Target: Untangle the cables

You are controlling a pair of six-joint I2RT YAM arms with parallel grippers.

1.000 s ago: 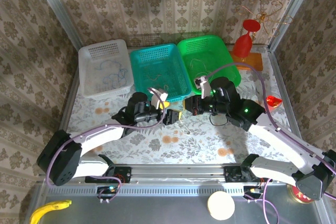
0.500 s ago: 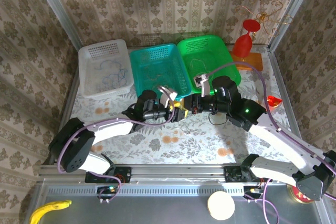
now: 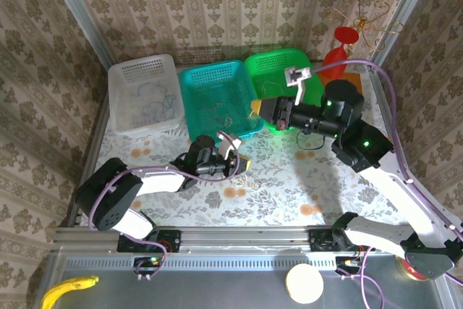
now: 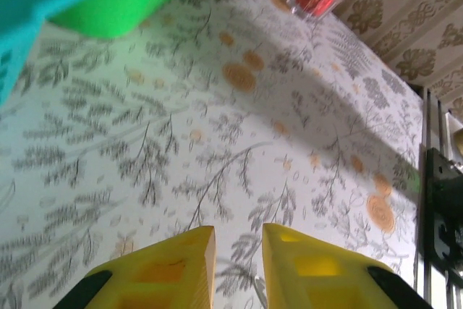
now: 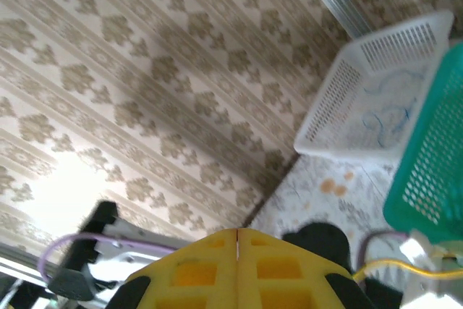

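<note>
Left gripper (image 3: 244, 165) low over the table (image 3: 289, 186), pads (image 4: 173, 269) a sliver apart, a thin pale cable spotted between. Right gripper (image 3: 255, 111) squeezed tight above the teal basket (image 3: 210, 72) rim. Cables thread-thin, squiggly, in three baskets: bluish bunch (image 3: 153, 98) in the white basket (image 3: 141, 66), brownish bunch (image 3: 217, 111) in teal by that gripper, pale bunch (image 3: 273, 86) in the green basket (image 3: 278, 54).

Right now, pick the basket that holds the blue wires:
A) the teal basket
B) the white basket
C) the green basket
B: the blue wires lie curled on the floor of the white basket, the leftmost of the three in the top view.
</note>
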